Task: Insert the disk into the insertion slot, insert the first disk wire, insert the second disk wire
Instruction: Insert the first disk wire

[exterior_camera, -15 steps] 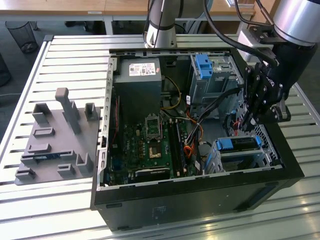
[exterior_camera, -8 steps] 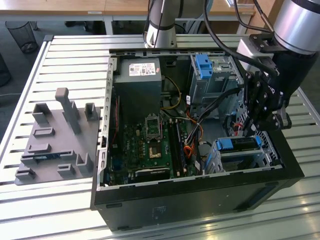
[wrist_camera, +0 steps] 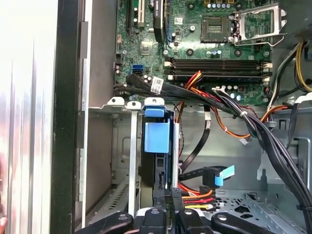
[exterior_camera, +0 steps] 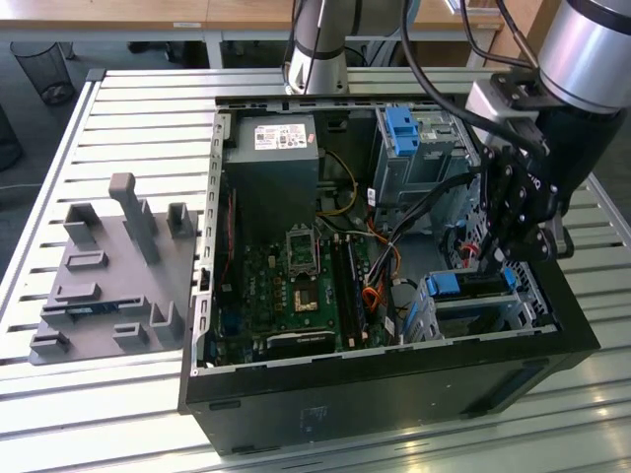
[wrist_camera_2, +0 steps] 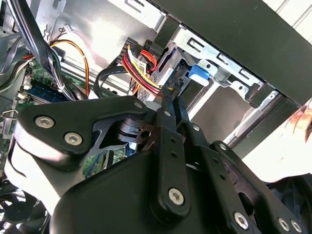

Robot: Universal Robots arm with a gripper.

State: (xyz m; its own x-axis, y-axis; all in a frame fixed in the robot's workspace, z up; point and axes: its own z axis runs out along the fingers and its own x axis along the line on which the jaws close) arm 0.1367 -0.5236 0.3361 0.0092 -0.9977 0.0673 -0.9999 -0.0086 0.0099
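The disk (exterior_camera: 461,284), in its bright blue carrier (wrist_camera: 157,132), sits inside the insertion slot (exterior_camera: 498,317), the low silver cage at the exterior view's lower right of the open computer case. My gripper (exterior_camera: 493,258) hangs just above the disk's end. In both wrist views the fingers stand close together at that end (wrist_camera: 167,197) (wrist_camera_2: 169,92). They look shut on the plug of a red, yellow and black disk wire (wrist_camera: 197,196) (wrist_camera_2: 139,66). Another black disk wire with a light-blue tab (wrist_camera: 218,175) lies loose beside the cage.
The taller grey bay with a blue latch (exterior_camera: 404,128) stands behind the cage. Black cable bundles (wrist_camera: 253,126) cross between the motherboard (exterior_camera: 296,286) and the cage. A grey fixture plate (exterior_camera: 108,281) lies outside the case. A hand (wrist_camera_2: 303,121) shows past the case wall.
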